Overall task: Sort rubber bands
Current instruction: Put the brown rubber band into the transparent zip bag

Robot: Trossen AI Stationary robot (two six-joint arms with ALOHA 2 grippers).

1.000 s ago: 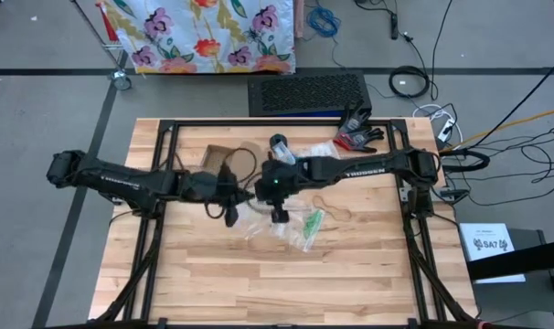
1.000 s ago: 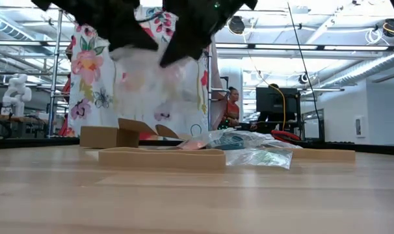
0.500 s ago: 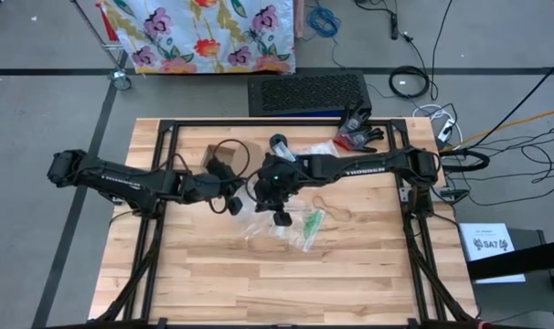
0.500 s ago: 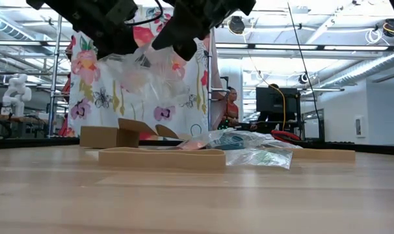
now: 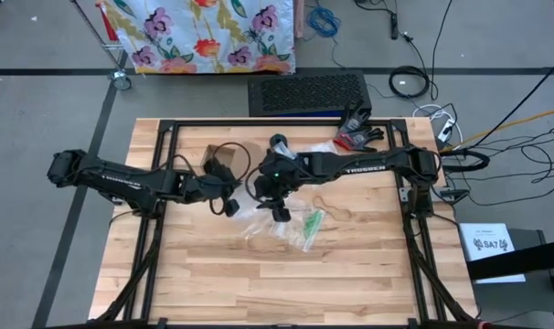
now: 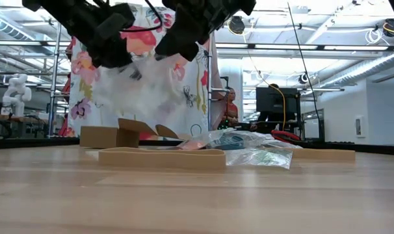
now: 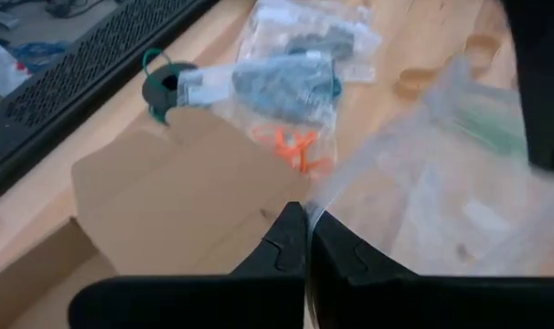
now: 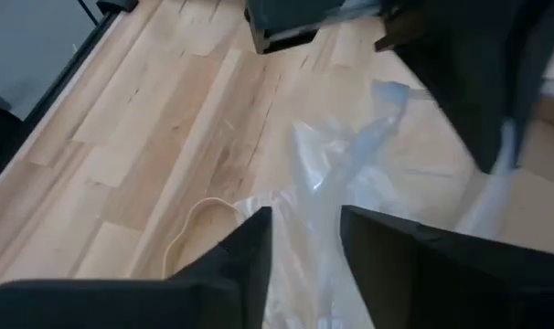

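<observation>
Left of frame centre in the high view, the left gripper (image 5: 231, 206) is clamped shut on the edge of a clear plastic bag (image 6: 148, 88), which hangs crumpled above the table (image 5: 259, 283). In the left wrist view its fingertips (image 7: 295, 239) pinch the film. A cardboard box (image 6: 109, 136) sits behind. Just right of it, the right gripper (image 5: 279, 214) stands over the same bag – fingers parted, nothing clamped between them. Rubber bands: orange ones (image 7: 297, 148) in a bag beside the cardboard, a tan loop (image 5: 330, 205) further right on the wood.
</observation>
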